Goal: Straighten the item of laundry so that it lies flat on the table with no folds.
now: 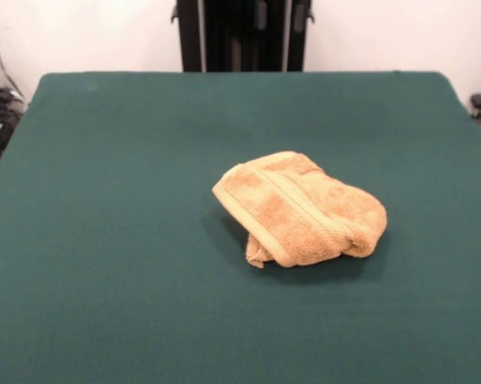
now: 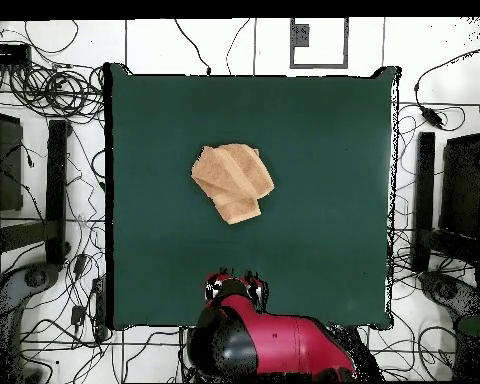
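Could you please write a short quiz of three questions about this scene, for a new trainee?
1. True or false: the orange-tan towel lies fully flat on the green table.
2. Where is the robot arm in the overhead view? A) above the towel B) at the table's bottom edge, apart from the towel C) pressing on the towel
3. Fill in: a woven border ______ runs across the towel's top layer.

Key:
1. False; it is bunched and folded over itself.
2. B
3. band
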### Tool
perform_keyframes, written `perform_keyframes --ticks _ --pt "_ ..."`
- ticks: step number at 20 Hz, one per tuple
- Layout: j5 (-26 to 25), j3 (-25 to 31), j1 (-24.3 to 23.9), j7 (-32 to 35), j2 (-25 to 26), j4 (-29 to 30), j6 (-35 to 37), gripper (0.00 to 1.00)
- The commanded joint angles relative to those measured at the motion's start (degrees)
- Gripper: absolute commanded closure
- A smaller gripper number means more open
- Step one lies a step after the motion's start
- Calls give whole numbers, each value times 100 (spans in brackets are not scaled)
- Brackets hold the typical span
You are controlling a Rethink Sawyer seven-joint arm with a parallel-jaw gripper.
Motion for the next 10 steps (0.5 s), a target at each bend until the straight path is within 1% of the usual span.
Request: perform_keyframes --ticks 1,5,8,10 --pt "-25 816 -184 67 338 -260 534 0" --pt "-88 818 -237 122 281 -157 470 0" --pt "-138 864 -293 82 383 -223 451 0" --pt "-151 796 -253 208 348 -74 289 0"
